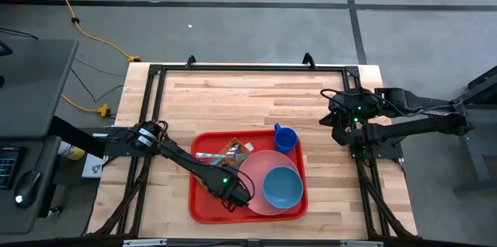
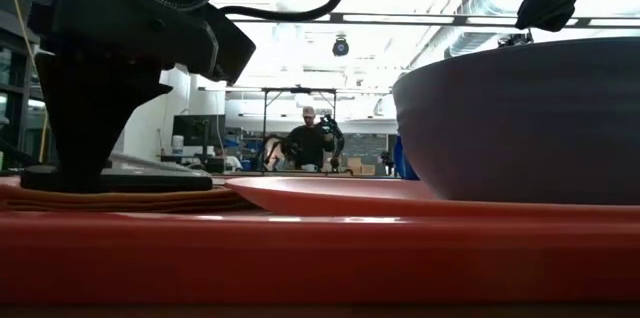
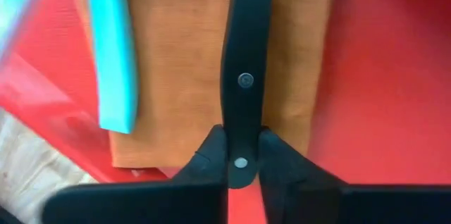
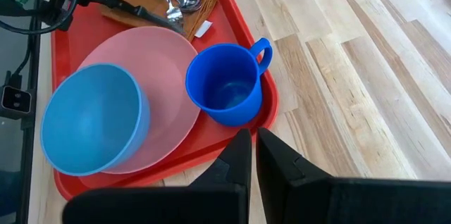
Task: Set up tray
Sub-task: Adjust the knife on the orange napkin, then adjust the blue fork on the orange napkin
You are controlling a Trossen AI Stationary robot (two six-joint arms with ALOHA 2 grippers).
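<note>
High view: pink plate (image 1: 260, 175) and blue bowl (image 1: 282, 187) crowd the tray (image 1: 203, 208).

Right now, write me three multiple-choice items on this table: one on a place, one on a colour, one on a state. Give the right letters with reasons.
1. Where does the light blue bowl sit?
A. on the pink plate
B. on the bare wooden table
C. inside the blue mug

2. What colour is the tray?
A. green
B. red
C. white

3. How does the left gripper stand?
A. wide open above the mug
B. closed on the bowl's rim
C. fingers on either side of the black knife handle, which lies on the brown napkin

Answers:
1. A, the high view shows the bowl resting on the plate.
2. B, its red rim frames everything in the high view.
3. C, the left wrist view shows both fingers flanking the handle's end.
</note>
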